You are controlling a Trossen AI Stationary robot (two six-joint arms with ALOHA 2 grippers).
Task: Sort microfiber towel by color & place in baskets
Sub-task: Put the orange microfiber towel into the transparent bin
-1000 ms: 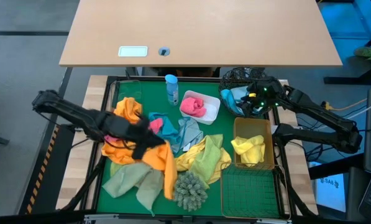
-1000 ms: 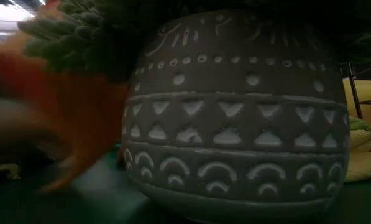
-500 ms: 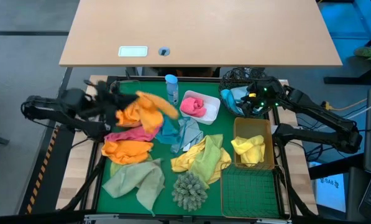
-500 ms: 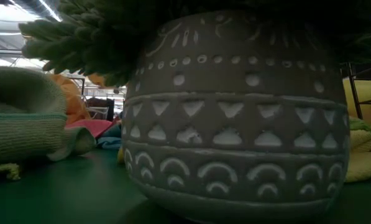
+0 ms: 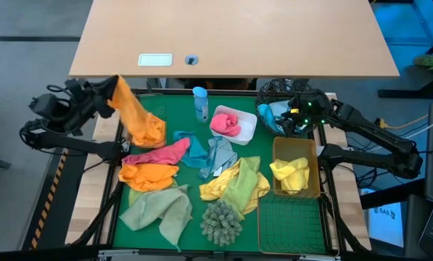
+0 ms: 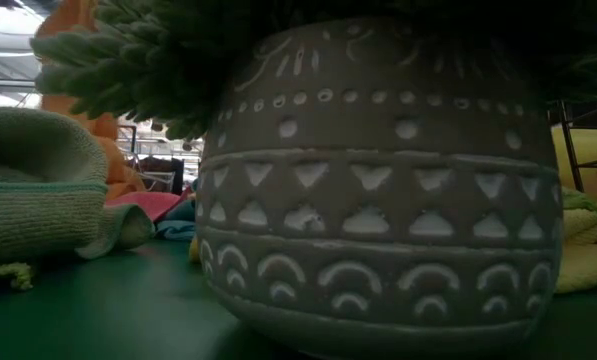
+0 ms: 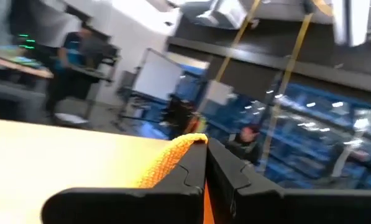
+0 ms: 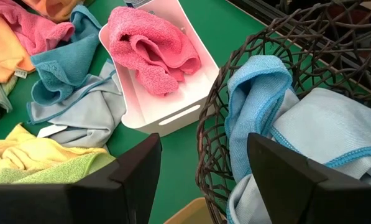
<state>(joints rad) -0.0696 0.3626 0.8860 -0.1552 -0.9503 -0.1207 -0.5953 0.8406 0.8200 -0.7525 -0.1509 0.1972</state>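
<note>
The left pincer (image 5: 107, 93) is lifted off the far left corner of the green table (image 5: 267, 145), its fingers pressed together on the upper end of an orange towel (image 5: 136, 116) that hangs down from it toward the mat. In the left wrist view the orange cloth (image 7: 173, 162) bulges out just beyond the closed fingertips. Below and just inward of that pincer lie a pink towel (image 5: 158, 154) and a second orange towel (image 5: 147, 174), touching each other; nearer the front edge lies a pale green towel (image 5: 162, 210), and beside it a shaggy grey-green clump (image 5: 222, 221) in a patterned grey pot (image 6: 378, 200) that fills most of the low view.

The right pincer (image 5: 297, 119) hovers with fingers spread and nothing between them, over the rim of the round black wire basket (image 8: 235, 130), which holds blue towels (image 8: 260, 99). Just to its inner side stands the white tub (image 8: 173, 115) with a pink towel (image 8: 151, 46) inside. Past the tub, toward the table's middle, teal and grey-blue towels (image 8: 67, 81) lie crumpled together, with a yellow and light green heap (image 5: 238, 183) next to them. On the near side of this pincer a gold tray (image 5: 278, 148) holds a yellow towel (image 5: 292, 172), and a wire basket (image 5: 292, 221) adjoins it. A small blue bottle (image 5: 200, 103) stands beyond the white tub, near the far edge.
</note>
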